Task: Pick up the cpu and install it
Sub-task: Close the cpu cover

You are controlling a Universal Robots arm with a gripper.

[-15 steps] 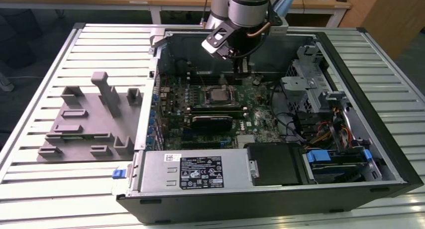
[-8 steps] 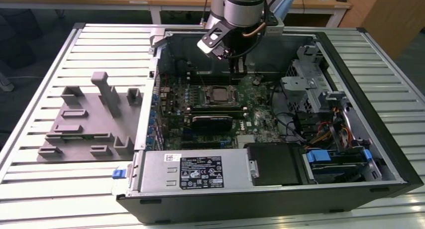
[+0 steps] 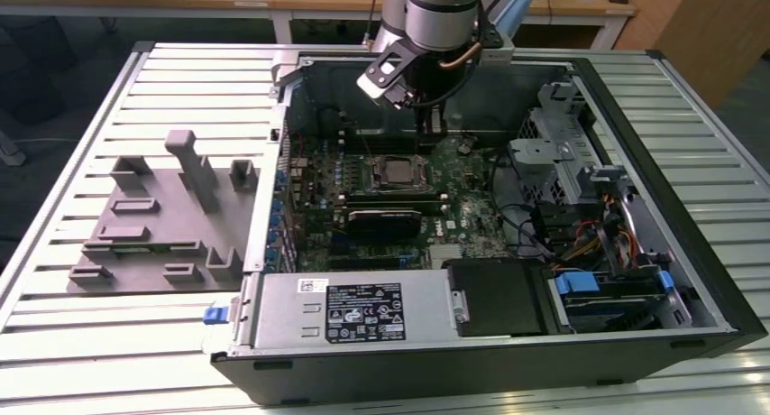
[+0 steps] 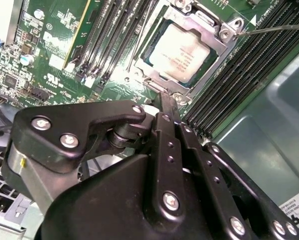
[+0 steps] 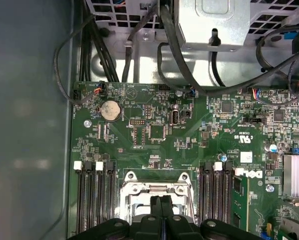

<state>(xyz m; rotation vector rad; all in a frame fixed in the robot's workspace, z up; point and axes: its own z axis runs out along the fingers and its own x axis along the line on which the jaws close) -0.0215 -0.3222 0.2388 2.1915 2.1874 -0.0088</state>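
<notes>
Already in its socket, the cpu lies just beside the gripper — pressed together; empty.

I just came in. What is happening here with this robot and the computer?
The robot's gripper hangs inside the open computer case, close above the green board. It is shut and holds nothing. The cpu lies flat in its socket, and the gripper's tip is at the socket's edge.

Close wrist views (likely common socket)
</notes>
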